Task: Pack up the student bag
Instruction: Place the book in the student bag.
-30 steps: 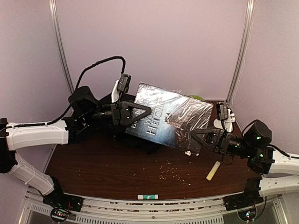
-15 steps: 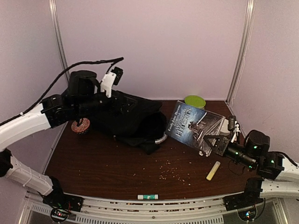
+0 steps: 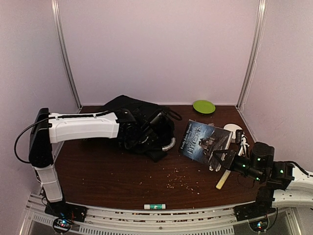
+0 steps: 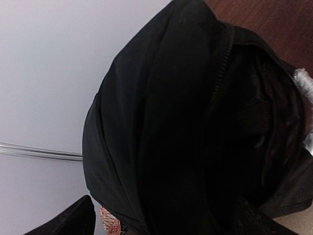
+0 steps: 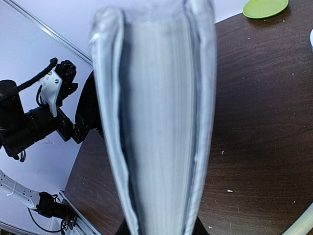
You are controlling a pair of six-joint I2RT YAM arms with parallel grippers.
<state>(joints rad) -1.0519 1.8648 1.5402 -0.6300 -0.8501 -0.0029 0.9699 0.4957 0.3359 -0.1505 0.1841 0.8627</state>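
While the left arm lies stretched low over the table (image 3: 112, 178), the left gripper (image 4: 164, 223) stands spread wide, one dark finger (image 4: 73, 223) at each lower corner of the wrist view and nothing pinched between them. Right ahead of those fingertips, filling the gap and beyond, is the student bag (image 3: 134, 108): a black, slumped heap, its zipped mouth gaping toward the right-hand finger. Whether the tips touch the fabric, I cannot tell. The bag's grey handle (image 3: 168, 145) curls out just past the gripper on the side toward the other arm.

Over to the right gripper (image 3: 222, 159): clamped narrow on the lower corner of a book (image 3: 204, 139), which rises tilted from the fingers, cover facing up. From the wrist, the page edge (image 5: 156, 122) towers straight out of the grip. A yellow stick (image 3: 223, 179) lies just below those fingers, a green plate (image 3: 204, 106) well beyond the book, and crumbs (image 3: 181, 182) are scattered between the two grippers.
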